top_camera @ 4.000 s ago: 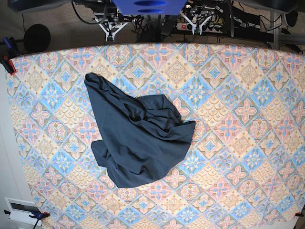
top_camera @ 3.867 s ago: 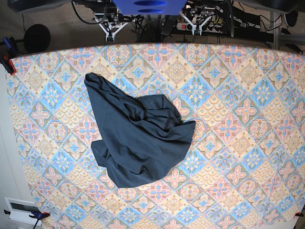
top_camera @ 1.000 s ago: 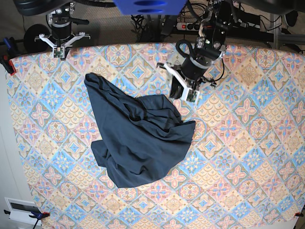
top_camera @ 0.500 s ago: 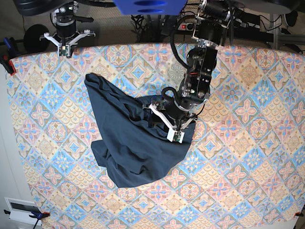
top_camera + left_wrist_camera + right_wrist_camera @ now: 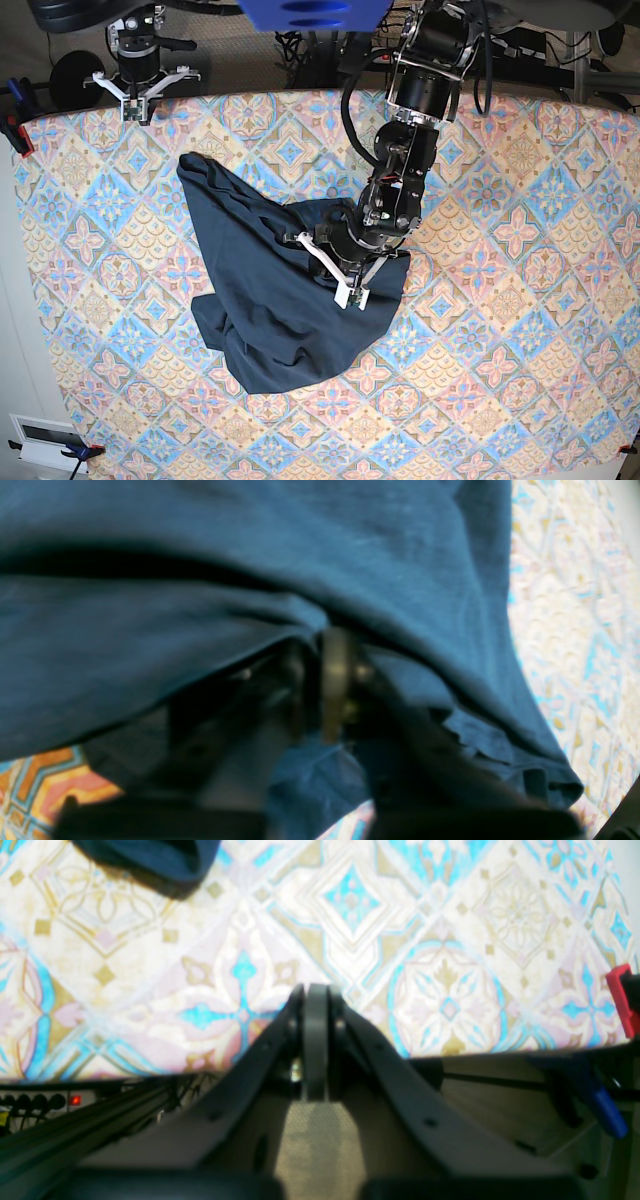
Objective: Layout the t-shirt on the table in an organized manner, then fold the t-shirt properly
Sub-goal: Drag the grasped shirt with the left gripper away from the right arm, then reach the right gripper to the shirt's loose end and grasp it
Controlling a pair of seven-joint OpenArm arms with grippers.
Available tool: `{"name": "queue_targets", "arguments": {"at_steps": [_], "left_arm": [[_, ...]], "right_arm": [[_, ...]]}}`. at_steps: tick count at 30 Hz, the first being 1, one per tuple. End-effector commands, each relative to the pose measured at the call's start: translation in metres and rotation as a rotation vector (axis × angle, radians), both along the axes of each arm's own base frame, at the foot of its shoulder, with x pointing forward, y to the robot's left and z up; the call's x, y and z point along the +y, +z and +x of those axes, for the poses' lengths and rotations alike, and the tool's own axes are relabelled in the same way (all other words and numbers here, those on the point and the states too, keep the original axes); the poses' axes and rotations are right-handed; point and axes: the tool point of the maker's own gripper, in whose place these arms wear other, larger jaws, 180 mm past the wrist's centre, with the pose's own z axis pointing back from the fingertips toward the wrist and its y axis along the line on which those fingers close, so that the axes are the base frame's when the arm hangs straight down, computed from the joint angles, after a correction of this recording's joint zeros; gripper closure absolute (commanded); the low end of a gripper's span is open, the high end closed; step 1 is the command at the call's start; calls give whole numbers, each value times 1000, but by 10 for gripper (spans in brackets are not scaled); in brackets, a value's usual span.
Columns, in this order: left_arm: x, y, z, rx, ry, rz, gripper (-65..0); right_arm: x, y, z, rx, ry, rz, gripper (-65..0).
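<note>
In the base view, the t-shirt (image 5: 280,290) lay crumpled left of centre on the table (image 5: 520,300), one tail reaching toward the upper left. The left gripper (image 5: 345,270) sat on the heap's right side, its arm descending from the top of the frame. The right gripper (image 5: 140,90) hovered at the table's far edge in the upper left, well apart from the cloth.

In the left wrist view, navy fabric (image 5: 250,555) filled most of the frame, with patterned tabletop (image 5: 575,605) at the right. The left gripper (image 5: 325,680) was nearly closed, folds bunched around its tips; it appeared to be pinching t-shirt cloth.

In the right wrist view, the right gripper (image 5: 315,1005) was clenched on nothing, above the table's edge (image 5: 450,990); a corner of the t-shirt (image 5: 160,860) showed at upper left.

The risk, I judged, was a pinch through several layers: lifting would then drag the whole heap instead of opening it, or a shallow bite could slip free.
</note>
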Motion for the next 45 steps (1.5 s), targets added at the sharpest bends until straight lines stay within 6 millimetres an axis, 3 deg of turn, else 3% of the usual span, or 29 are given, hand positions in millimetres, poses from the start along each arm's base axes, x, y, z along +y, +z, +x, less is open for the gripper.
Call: {"name": "queue_targets", "arguments": {"at_steps": [1, 3, 6, 14, 17, 22, 27, 30, 32, 37, 40, 45], "left_arm": [[2, 16, 9, -44, 21, -34, 0], [21, 24, 9, -56, 75, -68, 0], [66, 41, 2, -105, 138, -98, 0], [216, 51, -39, -100, 329, -101, 0], [284, 66, -49, -117, 442, -91, 0], [374, 91, -64, -161, 610, -41, 0], [454, 79, -88, -108, 797, 10, 0], [475, 58, -100, -39, 850, 8, 0], [480, 52, -105, -19, 866, 11, -49], [481, 41, -119, 20, 874, 18, -333], [477, 36, -124, 35, 874, -6, -465], [465, 23, -147, 92, 881, -120, -479]], "right_arm": [[-1, 10, 7, -39, 8, -11, 0], [-1, 10, 7, -39, 8, -11, 0], [-1, 12, 12, -53, 8, -11, 0], [20, 15, 34, -97, 56, 26, 0], [42, 16, 46, -121, 98, 65, 0], [83, 21, 68, -164, 203, 124, 0], [125, 29, 83, -195, 349, 163, -1], [146, 36, 94, -192, 392, 186, -2], [159, 37, 98, -173, 420, 197, -3], [192, 47, 113, -184, 504, 219, -11], [208, 51, 116, -196, 549, 230, -60], [242, 68, 131, -247, 619, 261, -220]]}}
